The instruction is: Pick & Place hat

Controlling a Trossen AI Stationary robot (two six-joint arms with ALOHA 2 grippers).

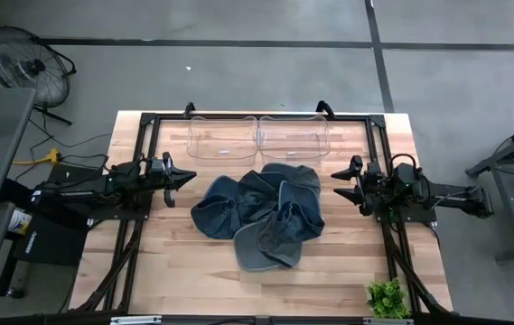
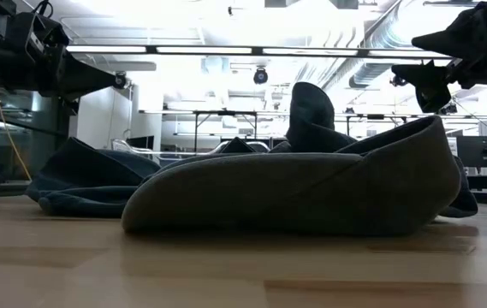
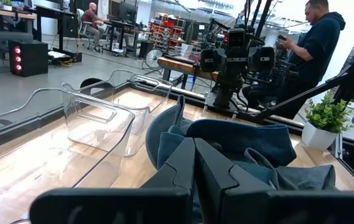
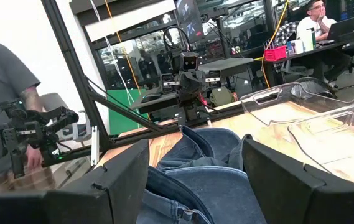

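Wooden planks of the table (image 1: 175, 271) carried a heap of dark blue-grey hats (image 1: 261, 217) at the middle, with two clear plastic bins (image 1: 258, 137) side by side just beyond it at the far edge. Both arms hung raised on either side of the heap, apart from it: the left gripper (image 1: 187, 178) had its fingers pressed together, the right gripper (image 1: 338, 185) had its fingers spread wide. To do the pick well, I judged, the spread right gripper should drop onto one raised fold at the heap's edge, so a single hat would come away without dragging its neighbours.
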